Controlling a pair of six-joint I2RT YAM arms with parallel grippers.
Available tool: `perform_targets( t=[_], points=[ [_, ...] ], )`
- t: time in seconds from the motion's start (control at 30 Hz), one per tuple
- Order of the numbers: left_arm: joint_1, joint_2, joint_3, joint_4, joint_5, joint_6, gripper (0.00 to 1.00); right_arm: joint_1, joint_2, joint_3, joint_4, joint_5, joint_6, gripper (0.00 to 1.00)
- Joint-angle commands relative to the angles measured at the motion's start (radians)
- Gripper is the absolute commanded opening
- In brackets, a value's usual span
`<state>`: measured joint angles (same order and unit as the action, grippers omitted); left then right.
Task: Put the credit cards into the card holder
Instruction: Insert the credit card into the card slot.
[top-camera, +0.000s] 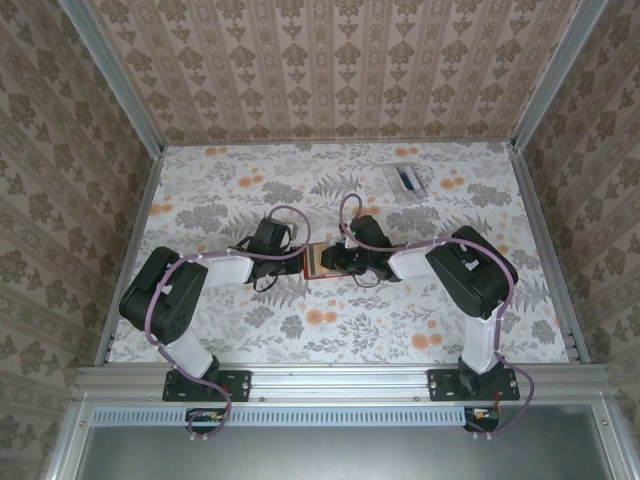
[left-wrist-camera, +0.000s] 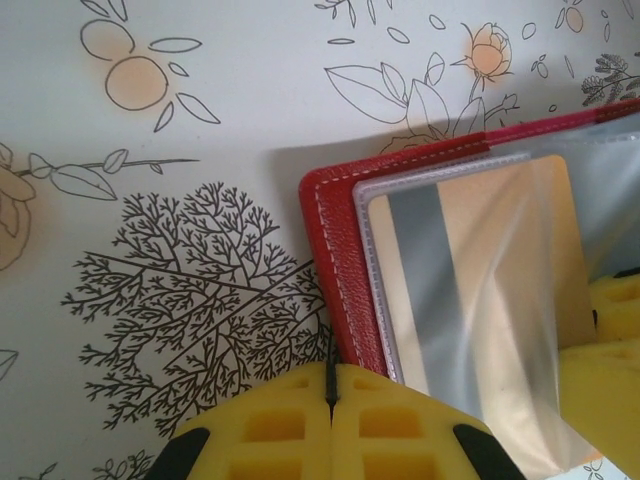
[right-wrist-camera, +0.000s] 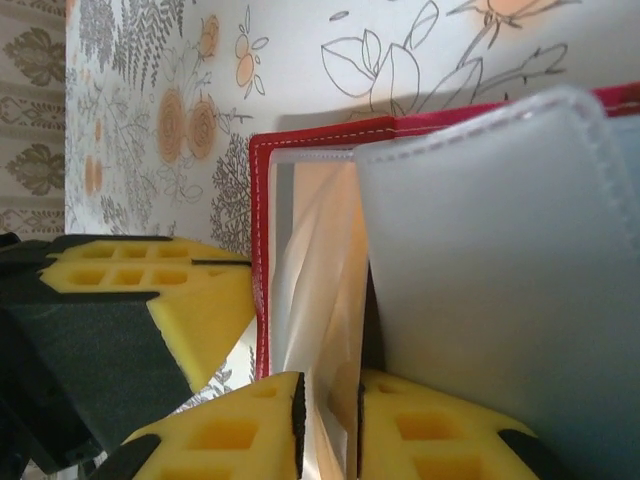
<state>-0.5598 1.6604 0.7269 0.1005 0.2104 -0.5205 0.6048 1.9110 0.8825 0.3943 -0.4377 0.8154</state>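
Card holder (top-camera: 314, 262) lies open at centre of surface (top-camera: 380, 330), between both tools. Left tool (left-wrist-camera: 330, 395) is clenched empty, tips at the holder's red edge. Right tool (right-wrist-camera: 330, 405) is narrowly parted astride the clear sleeve (right-wrist-camera: 330, 270); pinching or released, cannot tell. One credit card (left-wrist-camera: 480, 270) sits inside the sleeve; another (top-camera: 405, 178) lies well apart, far right. Advice: pin the cover with the left tool and withdraw the right straight, so the card is not dragged out.

Soft, even light fills the top view, leaving only faint shadows on the table (top-camera: 350, 330). Close up, pale glare washes across the card holder (left-wrist-camera: 335, 250), and its near flap is out of focus in the right wrist view.
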Motion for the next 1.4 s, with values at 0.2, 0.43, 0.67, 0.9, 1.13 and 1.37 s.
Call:
perform_targets(
  t=[0.2, 0.43, 0.67, 0.9, 1.13, 1.37],
  points=[
    [0.015, -0.015, -0.002, 0.015, 0.036, 0.003, 0.0, 0.021, -0.084, 0.054, -0.259, 0.068, -0.133, 0.3],
    [0.018, -0.024, -0.008, 0.013, 0.032, 0.005, 0.0, 0.02, -0.074, 0.091, -0.305, 0.098, -0.152, 0.28],
    [0.021, -0.02, -0.005, 0.015, 0.045, 0.002, 0.0, 0.02, -0.123, 0.064, -0.284, 0.128, -0.16, 0.31],
    [0.024, -0.028, -0.005, 0.01, 0.047, 0.005, 0.0, 0.012, -0.101, 0.081, -0.299, 0.129, -0.173, 0.23],
    [0.026, -0.021, -0.002, 0.011, 0.054, 0.005, 0.0, 0.014, -0.048, 0.098, -0.284, 0.109, -0.162, 0.18],
    [0.029, -0.015, 0.001, 0.013, 0.064, 0.003, 0.0, 0.021, -0.016, 0.102, -0.25, 0.073, -0.152, 0.12]
  ],
)
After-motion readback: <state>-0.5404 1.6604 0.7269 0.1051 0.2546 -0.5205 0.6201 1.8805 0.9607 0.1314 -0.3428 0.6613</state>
